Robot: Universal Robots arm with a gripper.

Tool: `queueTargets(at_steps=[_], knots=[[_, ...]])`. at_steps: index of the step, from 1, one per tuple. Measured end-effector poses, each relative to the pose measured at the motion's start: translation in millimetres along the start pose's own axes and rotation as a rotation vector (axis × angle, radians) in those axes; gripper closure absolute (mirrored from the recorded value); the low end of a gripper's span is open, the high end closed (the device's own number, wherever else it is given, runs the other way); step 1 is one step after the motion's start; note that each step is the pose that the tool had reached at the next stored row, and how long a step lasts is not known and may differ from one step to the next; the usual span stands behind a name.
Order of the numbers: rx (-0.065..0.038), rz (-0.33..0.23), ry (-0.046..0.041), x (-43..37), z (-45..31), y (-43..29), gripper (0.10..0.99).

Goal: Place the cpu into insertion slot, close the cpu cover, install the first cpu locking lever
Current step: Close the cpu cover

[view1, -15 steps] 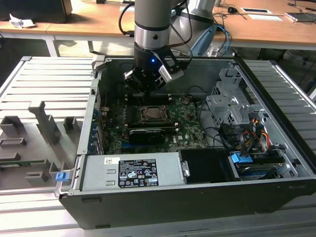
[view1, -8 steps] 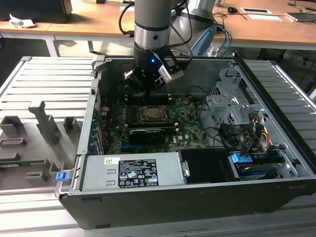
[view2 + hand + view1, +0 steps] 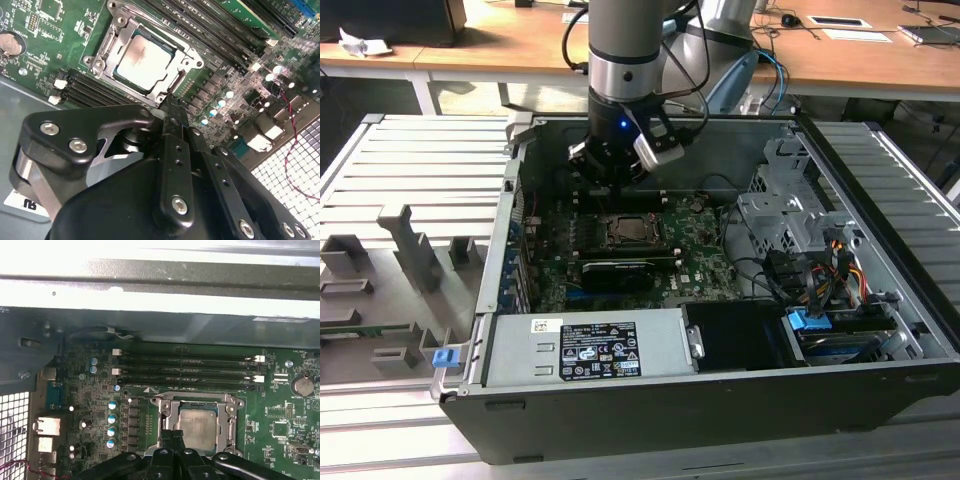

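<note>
Exterior view first: the arm reaches down into the open computer case [image 3: 880, 300], which sits on the grey bench [image 3: 390, 170]. The tool [image 3: 610, 182] hangs low over the green board [image 3: 705, 265]. The insertion slot [image 3: 636, 233] lies just beyond the tool's tips, toward the camera. A long black card [image 3: 617, 272] lies a little further off on that same side.

Both wrist views look much closer. The tool [image 3: 171, 105] [image 3: 173, 436] has its two fingers pressed together, with nothing held between them. The cpu [image 3: 145, 62] [image 3: 197, 425] sits flat in the slot, just ahead of the fingertips. The cpu cover [image 3: 186, 56] [image 3: 228, 422] lies flat around it like a picture frame, and the cpu's shiny face shows through the hole in the middle. The fingertips are right at the cover's edge; I cannot tell if they touch it.

First wrist view also shows long black slots [image 3: 185, 367] past the cpu, on the far side from the tool. Second wrist view shows a thin red wire [image 3: 295, 150] off to one side of the tool.
</note>
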State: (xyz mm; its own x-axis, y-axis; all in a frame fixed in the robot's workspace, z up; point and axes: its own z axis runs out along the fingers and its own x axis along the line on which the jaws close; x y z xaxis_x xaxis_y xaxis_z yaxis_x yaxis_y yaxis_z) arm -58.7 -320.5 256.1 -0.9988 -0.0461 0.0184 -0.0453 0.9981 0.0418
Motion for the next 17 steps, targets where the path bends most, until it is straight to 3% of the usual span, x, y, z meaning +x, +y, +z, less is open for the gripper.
queueTargets(at_steps=[3,10,17], knots=[[0.0,0.0,-0.0005,0.8,0.2,0.1,0.98],[0.0,0.006,-0.0019,12.1,0.8,0.6,0.98],[0.0,0.006,-0.002,14.3,0.8,0.6,0.98]])
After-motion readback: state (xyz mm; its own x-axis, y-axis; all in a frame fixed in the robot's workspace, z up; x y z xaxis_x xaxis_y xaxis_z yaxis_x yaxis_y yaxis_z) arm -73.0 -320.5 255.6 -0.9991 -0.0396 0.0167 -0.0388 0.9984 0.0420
